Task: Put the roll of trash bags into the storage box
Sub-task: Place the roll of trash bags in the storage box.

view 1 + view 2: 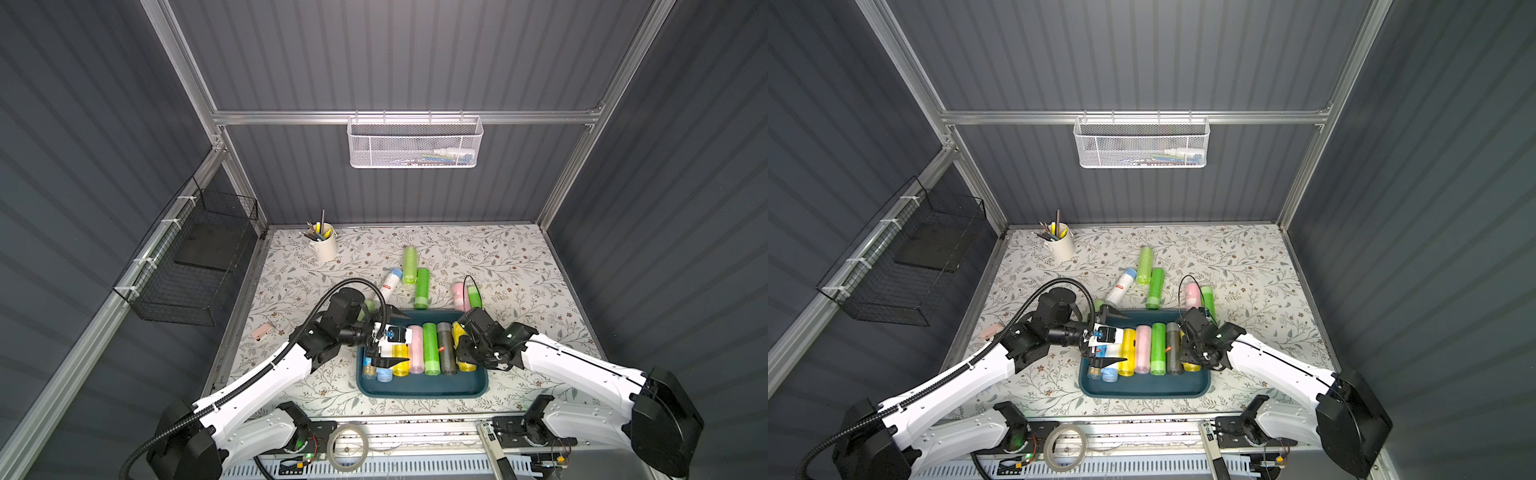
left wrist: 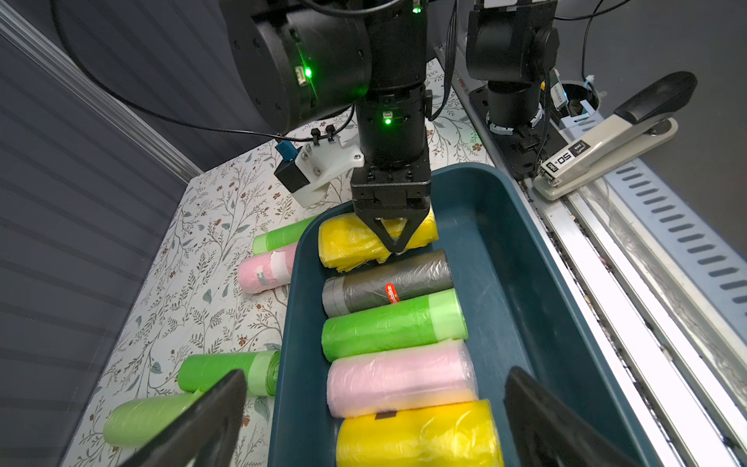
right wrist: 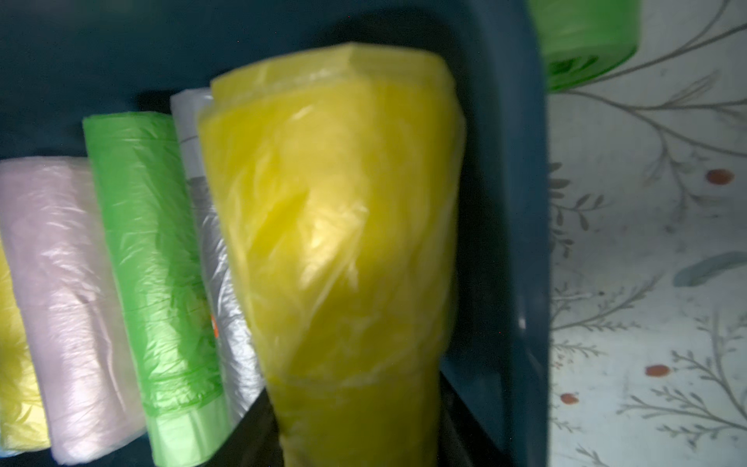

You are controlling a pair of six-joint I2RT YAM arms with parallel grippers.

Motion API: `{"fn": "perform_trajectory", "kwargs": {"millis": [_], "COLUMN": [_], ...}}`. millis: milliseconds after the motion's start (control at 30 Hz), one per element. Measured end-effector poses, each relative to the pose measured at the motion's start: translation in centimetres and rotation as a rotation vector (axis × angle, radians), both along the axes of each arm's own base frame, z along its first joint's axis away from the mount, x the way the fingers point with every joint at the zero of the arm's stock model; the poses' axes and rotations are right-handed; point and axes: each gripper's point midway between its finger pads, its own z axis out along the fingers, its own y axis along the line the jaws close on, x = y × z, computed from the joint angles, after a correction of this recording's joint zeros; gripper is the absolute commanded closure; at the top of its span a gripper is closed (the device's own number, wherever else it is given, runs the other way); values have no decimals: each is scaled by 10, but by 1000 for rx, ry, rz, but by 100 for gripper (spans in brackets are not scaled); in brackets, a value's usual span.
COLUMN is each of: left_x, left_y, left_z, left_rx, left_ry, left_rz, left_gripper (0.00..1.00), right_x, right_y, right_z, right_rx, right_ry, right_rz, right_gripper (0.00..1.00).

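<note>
Both arms reach in from the near edge over the storage box (image 1: 419, 388). The right gripper (image 2: 394, 242), pointing down, clamps the yellow roll of trash bags (image 3: 335, 226) at the box's right end. The roll's long axis runs near-to-far, beside the gray roll (image 2: 384, 289). The left gripper (image 1: 399, 336) hangs wide open over the left end.

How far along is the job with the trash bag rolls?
Done: yellow roll, pink roll, green roll and grey roll lie side by side in the storage box. In hand: the right tool grips a second yellow roll inside it, not yet released; the left tool is open. Left: at least five rolls lie on the table.
</note>
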Motion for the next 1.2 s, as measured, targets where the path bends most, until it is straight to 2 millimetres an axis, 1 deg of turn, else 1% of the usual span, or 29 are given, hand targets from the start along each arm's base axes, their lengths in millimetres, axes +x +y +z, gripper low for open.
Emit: {"fn": "perform_trajectory", "kwargs": {"millis": [667,967,1200], "left_x": [-1,0,0], "left_y": [1,0,0], "left_z": [-1,-2,-2], "left_rx": [5,6,6], "left_ry": [5,7,7], "left_rz": [0,0,0], "left_gripper": [0,0,0], "right_x": [5,7,8], "right_y": [5,7,7], "right_z": [-15,-19,-18], "right_rx": [-41,-55,-61], "right_ry": [41,50,49], "right_rz": [4,13,22], "right_gripper": [51,51,50]}}
